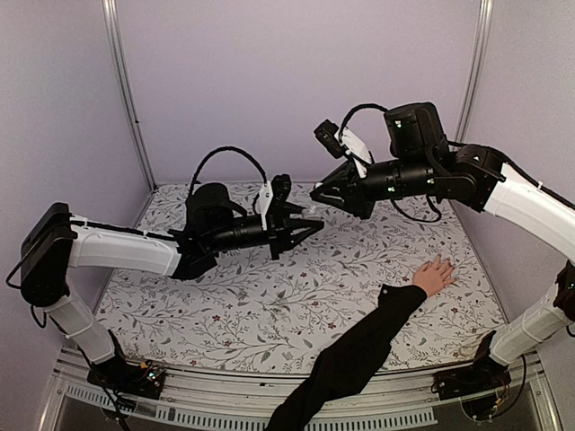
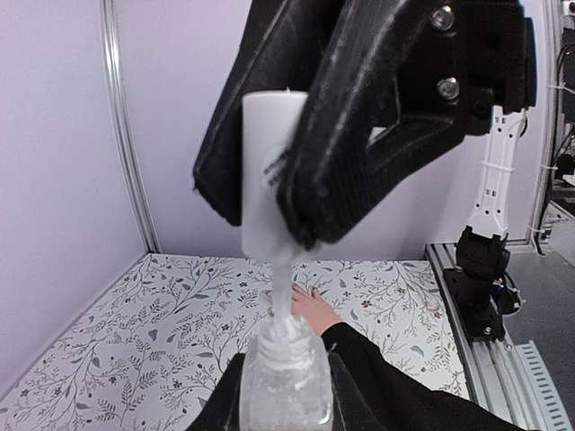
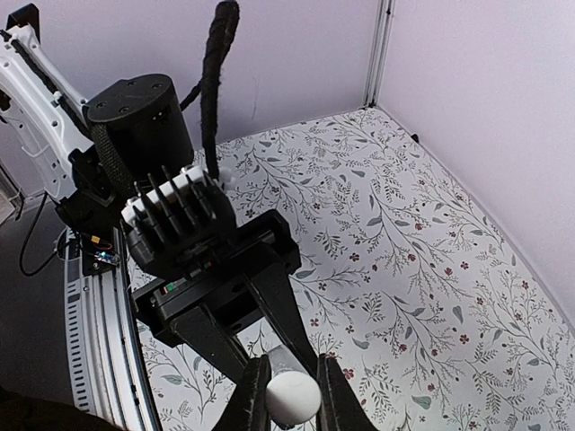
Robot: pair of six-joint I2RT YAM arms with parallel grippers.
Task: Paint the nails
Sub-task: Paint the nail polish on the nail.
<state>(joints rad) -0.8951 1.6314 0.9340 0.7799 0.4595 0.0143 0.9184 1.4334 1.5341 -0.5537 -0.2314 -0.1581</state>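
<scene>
A light-skinned hand (image 1: 434, 276) with spread fingers and a black sleeve (image 1: 359, 346) lies flat at the right of the floral table; its nails are too small to make out. It also shows in the left wrist view (image 2: 314, 310). My left gripper (image 1: 310, 227) is shut on a small pale translucent bottle (image 2: 286, 382), held in the air over the table's middle. My right gripper (image 1: 316, 192) sits just above it, shut on the white cap (image 3: 292, 397). The cap's pale brush stem (image 2: 281, 287) reaches down into the bottle's neck.
Lilac walls with metal corner posts (image 1: 126, 90) close in the floral table (image 1: 269, 305). The right arm's base (image 2: 481, 269) and a rail stand at the near edge. The sleeve crosses the table's front right.
</scene>
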